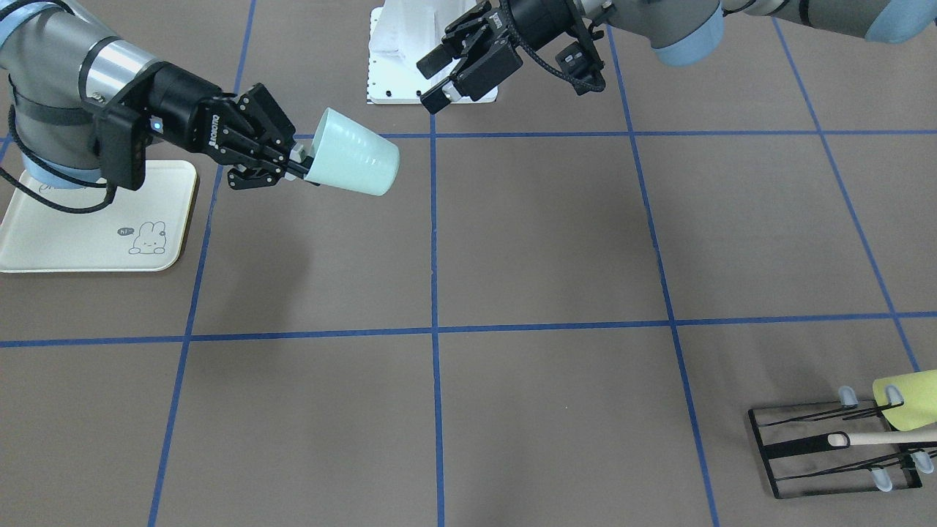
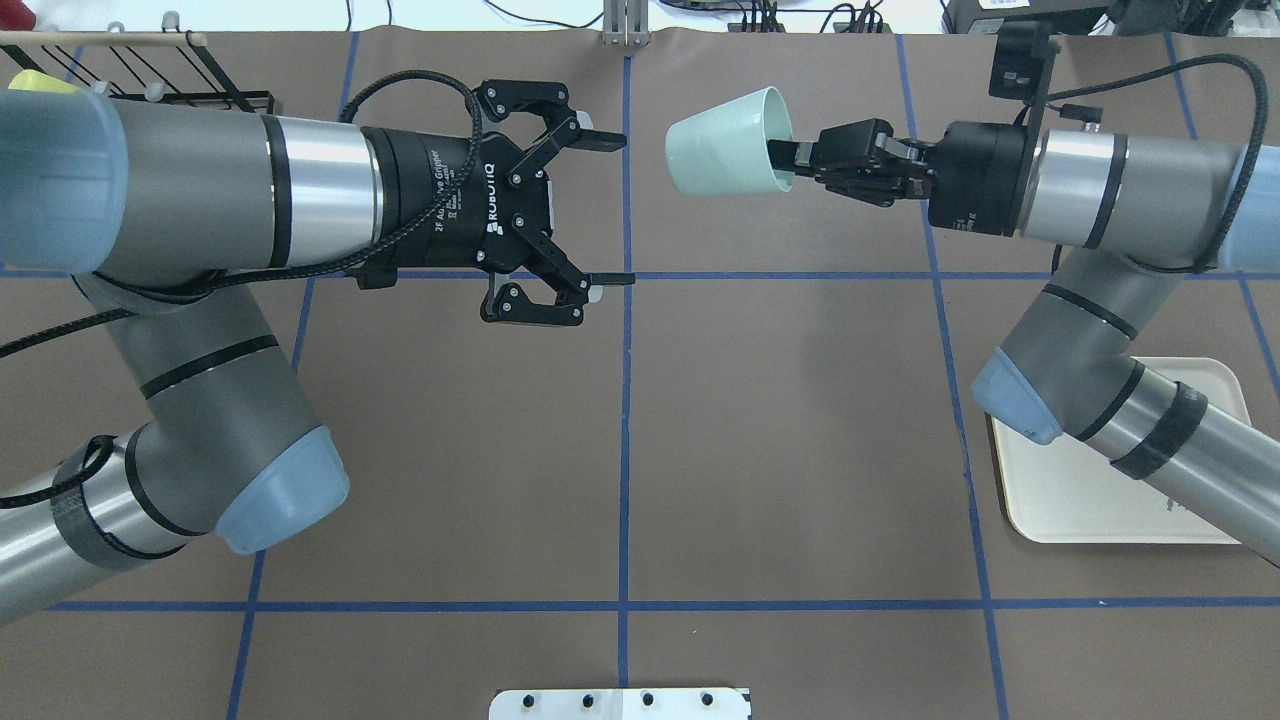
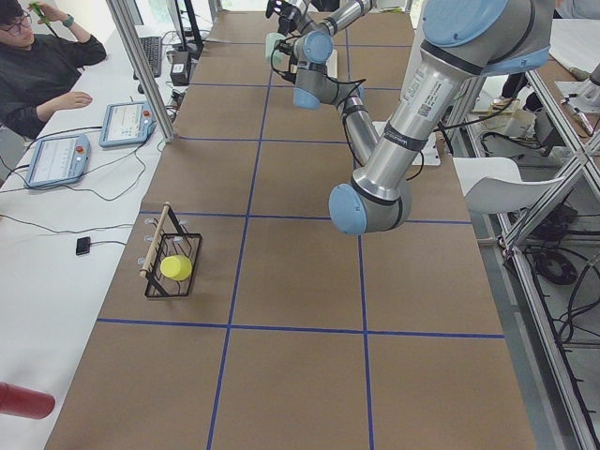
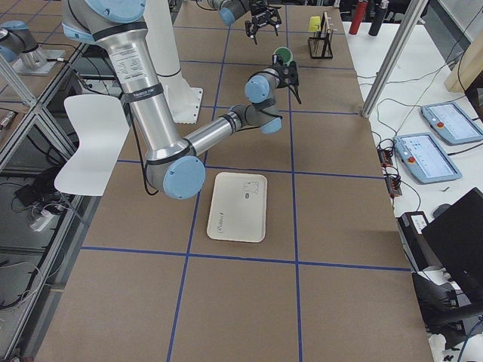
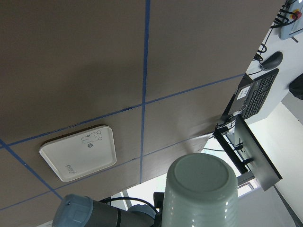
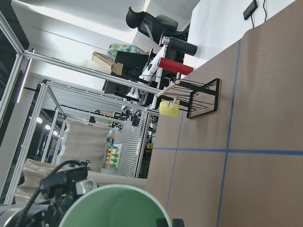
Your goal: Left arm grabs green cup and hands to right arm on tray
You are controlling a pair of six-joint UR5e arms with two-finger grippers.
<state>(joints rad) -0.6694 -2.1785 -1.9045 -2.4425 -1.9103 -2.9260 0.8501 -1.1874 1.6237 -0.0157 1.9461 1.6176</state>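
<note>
The pale mint-green cup (image 1: 355, 162) hangs on its side above the table, clear of the surface. My right gripper (image 1: 304, 165) is shut on its rim, with one finger inside the cup (image 2: 728, 142). My left gripper (image 2: 620, 210) is open and empty, a short gap away from the cup's base and facing it. The left wrist view looks at the cup's bottom (image 5: 203, 187). The right wrist view shows the cup's rim (image 6: 113, 208). The cream tray (image 1: 95, 241) with the bunny drawing lies on the table under the right arm (image 2: 1100, 500), empty.
A black wire rack (image 1: 834, 446) with a yellow-green cup (image 1: 911, 399) and a wooden bar stands at the far corner on my left. A white base plate (image 1: 410, 58) sits at the table's edge by the robot. An operator (image 3: 42, 66) sits beside the table.
</note>
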